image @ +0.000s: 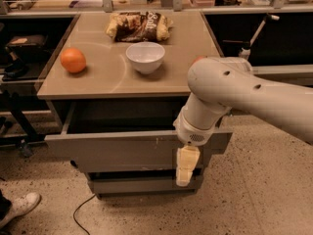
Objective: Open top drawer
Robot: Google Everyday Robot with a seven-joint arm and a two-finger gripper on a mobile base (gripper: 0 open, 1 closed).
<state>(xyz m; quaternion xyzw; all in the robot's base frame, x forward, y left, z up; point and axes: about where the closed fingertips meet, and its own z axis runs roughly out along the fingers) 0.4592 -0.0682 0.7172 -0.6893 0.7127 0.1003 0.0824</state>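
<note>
Top drawer (112,152) out; claw (186,166) at its front; bag (139,26) txt prob illegible.

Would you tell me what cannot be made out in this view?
Camera view:
- Top drawer inside: dark; right end behind the arm.
- Reddish thing on the cabinet: mostly behind the arm.
- Lower drawer: partly behind the gripper, which hangs before the drawer fronts.
- Shoe: cut by left edge.
</note>
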